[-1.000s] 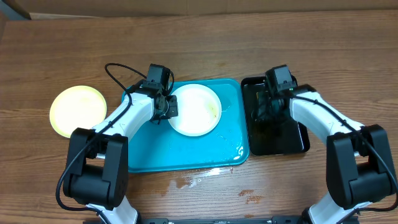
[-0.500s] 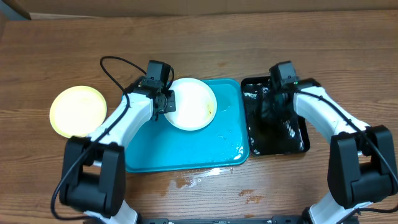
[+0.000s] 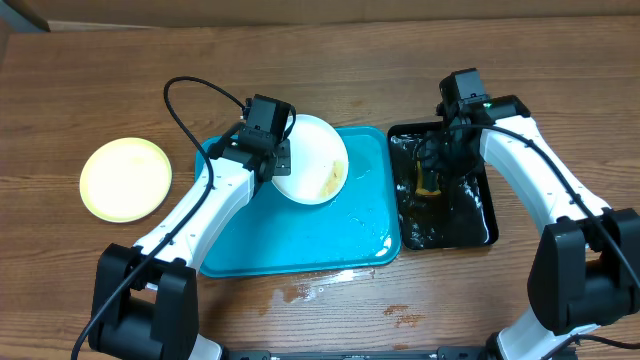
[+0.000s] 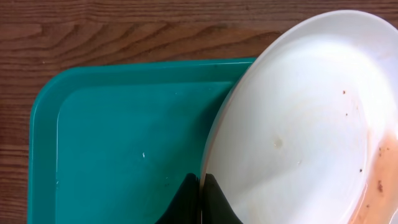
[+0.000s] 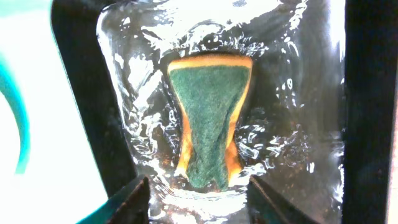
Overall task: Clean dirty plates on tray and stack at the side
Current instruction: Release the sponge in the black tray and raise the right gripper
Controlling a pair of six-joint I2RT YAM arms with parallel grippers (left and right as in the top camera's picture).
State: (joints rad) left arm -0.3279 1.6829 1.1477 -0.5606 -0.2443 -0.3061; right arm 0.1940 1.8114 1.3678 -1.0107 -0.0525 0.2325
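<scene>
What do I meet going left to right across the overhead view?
In order: pale yellow-green plate → white plate, held by the left gripper over the turquoise tray → black tray with the sponge.

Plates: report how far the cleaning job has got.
Looks done: the yellow plate lies on the table left of the turquoise tray. In hand: the left hand pinches the white plate by its rim, tilted over that tray, reddish residue on it; the right hand is open above the sponge in the wet black tray. Left: wipe this plate and stack it with the yellow one.
</scene>
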